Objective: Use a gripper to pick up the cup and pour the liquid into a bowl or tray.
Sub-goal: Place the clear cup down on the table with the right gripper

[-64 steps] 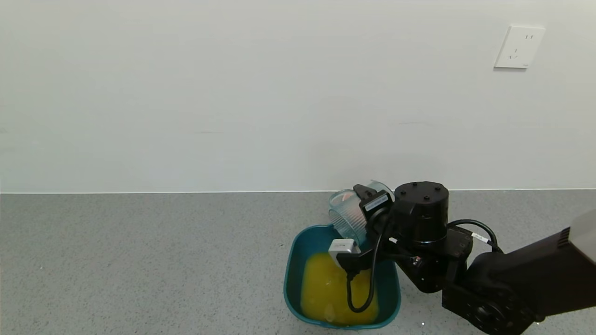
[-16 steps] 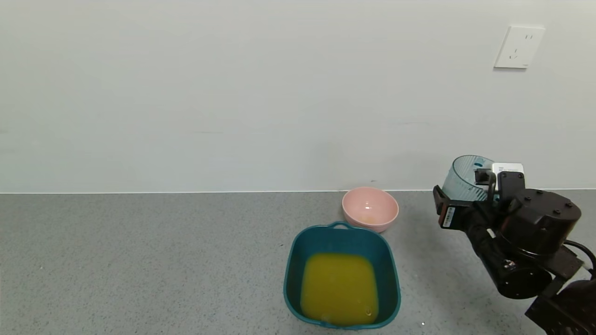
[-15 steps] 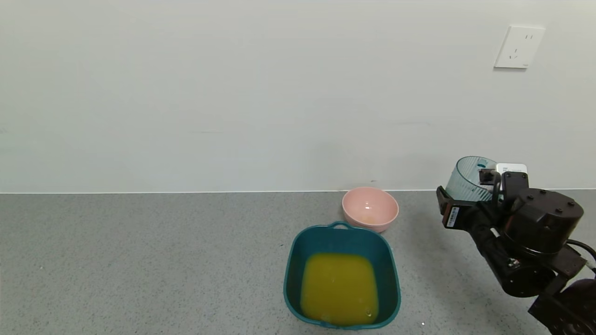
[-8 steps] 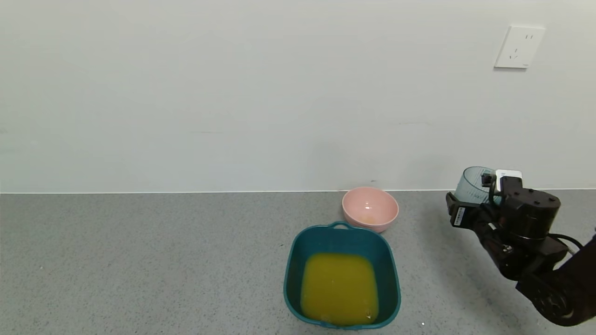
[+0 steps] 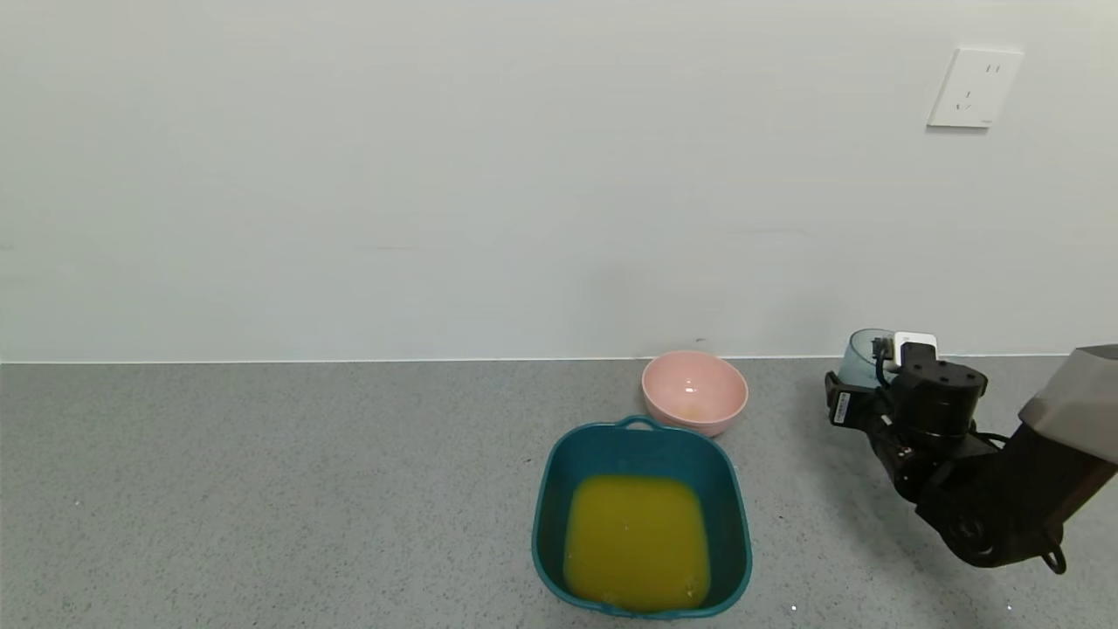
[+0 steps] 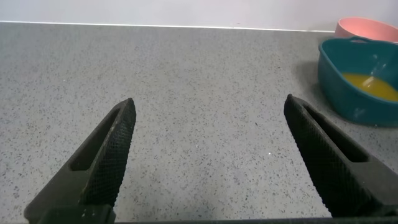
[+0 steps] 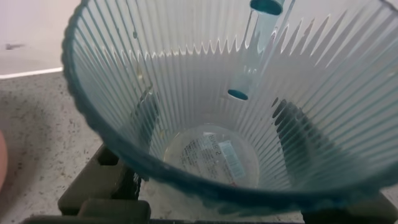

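Right gripper [image 5: 860, 384]: clamped on the empty cup [image 5: 863, 356], right of the pink bowl [image 5: 694, 391].
Liquid [image 5: 635, 542]: in the teal basin [image 5: 548, 489], before the pink bowl.
Left gripper [image 6: 208, 155]: fingers spread, empty.

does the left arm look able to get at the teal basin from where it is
Probably yes. The left gripper is open, and only bare countertop lies between it and the teal basin. The right gripper, holding the cup, is off to the other side.
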